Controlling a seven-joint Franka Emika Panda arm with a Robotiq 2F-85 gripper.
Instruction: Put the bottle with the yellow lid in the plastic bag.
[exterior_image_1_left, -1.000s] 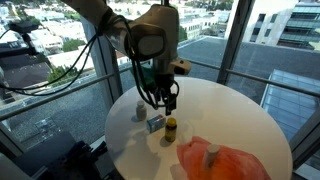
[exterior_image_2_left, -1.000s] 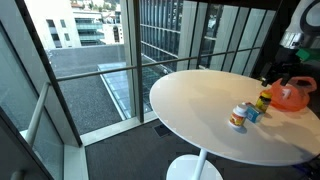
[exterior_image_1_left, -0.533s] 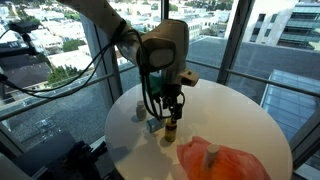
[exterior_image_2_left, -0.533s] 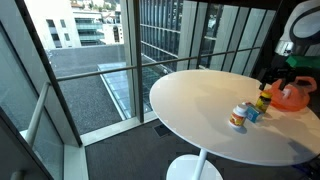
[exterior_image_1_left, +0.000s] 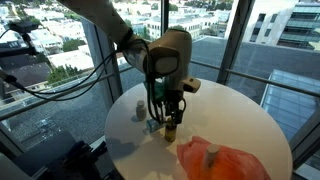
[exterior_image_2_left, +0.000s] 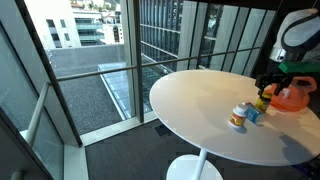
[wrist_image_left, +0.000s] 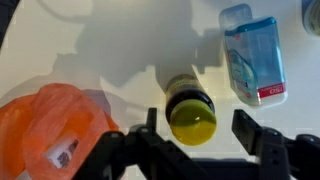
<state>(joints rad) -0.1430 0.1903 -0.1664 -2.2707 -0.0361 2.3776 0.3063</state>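
- Gripper (wrist_image_left: 197, 128) is wide open and holds nothing. Its fingers (wrist_image_left: 248, 128) straddle the yellow-lid bottle (wrist_image_left: 192, 118), with a gap showing on each side in the wrist view.
- The bottle stands upright on the white table (exterior_image_1_left: 240, 105). It is not yet in the orange plastic bag (wrist_image_left: 55, 125), which lies at about 9 o'clock from it in the wrist view.
- Step in hand, as I read it: finish the descent and close on the bottle.
- The bottle looks a touch nearer the 9 o'clock finger. Centre it before closing so the first contact doesn't tip it.
- Go low enough to clamp the body below the lid. A lid-only grip looks likely to slip.
- The blue-label box (wrist_image_left: 252, 55) sits near, at 1 o'clock from the bottle. Keep the 3 o'clock finger clear of it going down.
- I can't make out the bag's opening from these views, so check it before carrying the bottle over.
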